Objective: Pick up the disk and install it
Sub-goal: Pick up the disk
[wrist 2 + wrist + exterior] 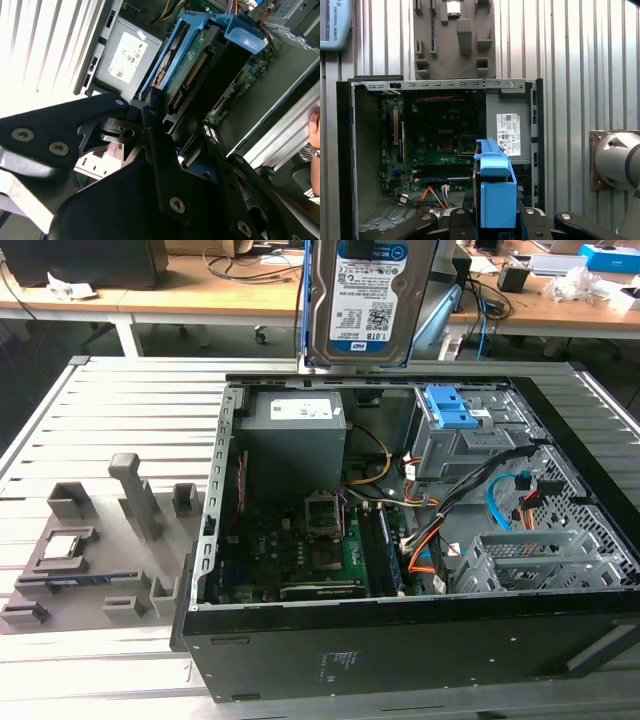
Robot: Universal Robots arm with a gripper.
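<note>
Disk (368,300): up in the air, off the bench (140,410), at 12 o'clock in the exterior view. It hangs upright with the label side to that camera, over the far edge of the open computer case (400,650), touching nothing but the gripper. The gripper (492,216) is clamped on it. In the first wrist view a black finger sits on each side of the blue-railed body. In the second wrist view the fingers (152,130) pinch one end, with the circuit board (200,57) showing. The disk is not seated in any bay.

Inside the case:
- power supply (295,435) at 11 o'clock
- drive cage (455,435) with a blue latch at 1 o'clock
- second metal cage (530,560) at 4 o'clock

Grey fixture tray (100,540) sits at 8 o'clock on the bench, well apart from the disk, with the processor chip (62,547) in it.

Handling, my judgement:
- A rigid metal block, fairly heavy for its size, with no flex.
- The faces are smooth, so it could slip or pivot when held by one end and needs a firm squeeze.
- It is shock-sensitive, and the bare board and connector pins shouldn't take contact.
- The best hold is across the flat faces or along the side rails, clear of the connector end.
</note>
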